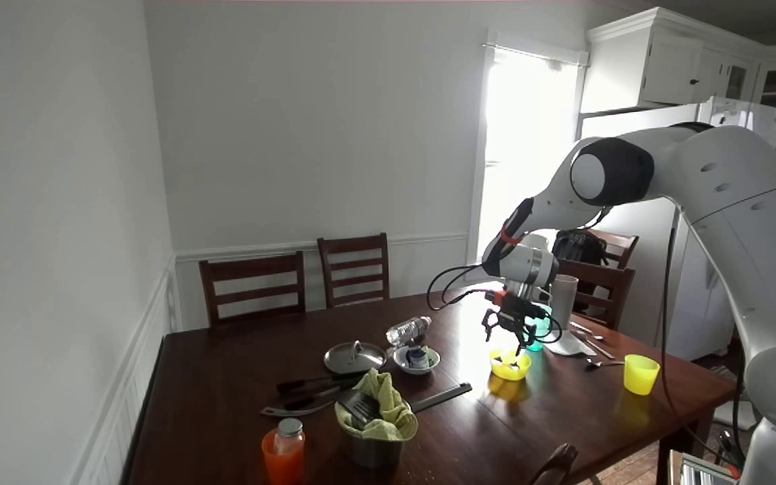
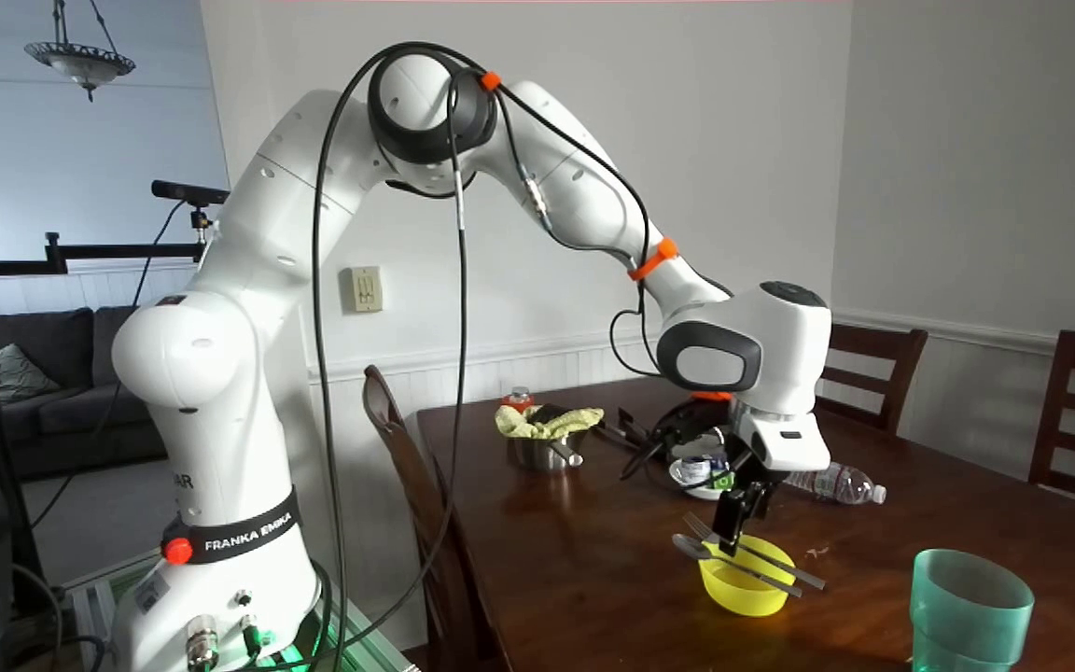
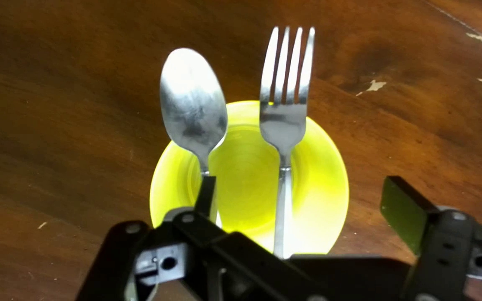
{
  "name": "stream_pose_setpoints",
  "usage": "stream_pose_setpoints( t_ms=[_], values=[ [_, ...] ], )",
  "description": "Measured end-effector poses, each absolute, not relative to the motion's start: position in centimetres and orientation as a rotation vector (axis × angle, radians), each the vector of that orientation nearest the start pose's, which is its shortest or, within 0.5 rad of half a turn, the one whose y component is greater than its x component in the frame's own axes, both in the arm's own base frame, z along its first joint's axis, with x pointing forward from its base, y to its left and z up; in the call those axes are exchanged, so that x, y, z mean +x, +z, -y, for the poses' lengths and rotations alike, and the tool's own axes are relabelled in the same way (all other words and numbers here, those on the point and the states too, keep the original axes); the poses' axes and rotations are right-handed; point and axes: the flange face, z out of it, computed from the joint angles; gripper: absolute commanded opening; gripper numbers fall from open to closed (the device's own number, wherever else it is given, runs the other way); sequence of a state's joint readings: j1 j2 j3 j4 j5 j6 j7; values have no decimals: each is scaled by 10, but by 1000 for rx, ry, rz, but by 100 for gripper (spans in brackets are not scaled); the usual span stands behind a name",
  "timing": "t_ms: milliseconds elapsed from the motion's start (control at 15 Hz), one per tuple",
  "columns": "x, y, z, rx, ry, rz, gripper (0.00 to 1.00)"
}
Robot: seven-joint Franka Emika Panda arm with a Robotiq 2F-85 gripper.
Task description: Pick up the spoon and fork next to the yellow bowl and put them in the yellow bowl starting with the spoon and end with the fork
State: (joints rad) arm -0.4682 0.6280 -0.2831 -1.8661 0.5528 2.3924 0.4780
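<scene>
The yellow bowl (image 3: 333, 175) stands on the table below my gripper; it also shows in both exterior views (image 1: 510, 372) (image 2: 745, 597). The spoon (image 3: 193, 100) and the fork (image 3: 283, 121) lie side by side across the bowl, heads sticking out over one rim. In an exterior view the spoon (image 2: 691, 547) and fork (image 2: 799, 571) have handle ends reaching past the opposite rim. My gripper (image 3: 301, 188) is open and holds nothing. In the wrist view its left finger overlaps the spoon handle, its right finger is beyond the bowl, and the fork handle lies between. The lower handles are hidden.
A teal cup (image 2: 971, 607) stands near the bowl. A white dish with packets (image 1: 417, 362), a plastic bottle (image 1: 408, 331), a pot lid (image 1: 354, 358) and a pot with a cloth (image 1: 374, 448) are also on the table. A yellow cup (image 1: 640, 374) stands near the robot.
</scene>
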Motion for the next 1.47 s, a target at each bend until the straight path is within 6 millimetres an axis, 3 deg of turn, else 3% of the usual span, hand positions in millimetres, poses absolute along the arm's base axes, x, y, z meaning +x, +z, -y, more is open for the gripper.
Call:
stream_pose_setpoints(
  t_ms=[533, 800, 1133, 1467],
  values=[
    [474, 203, 428, -2108, -16, -2075, 100],
    [476, 243, 428, -2324, -58, -1975, 100],
    [474, 291, 412, -2599, -103, -1817, 100],
    [467, 317, 395, -2752, -118, -1680, 100]
  ],
)
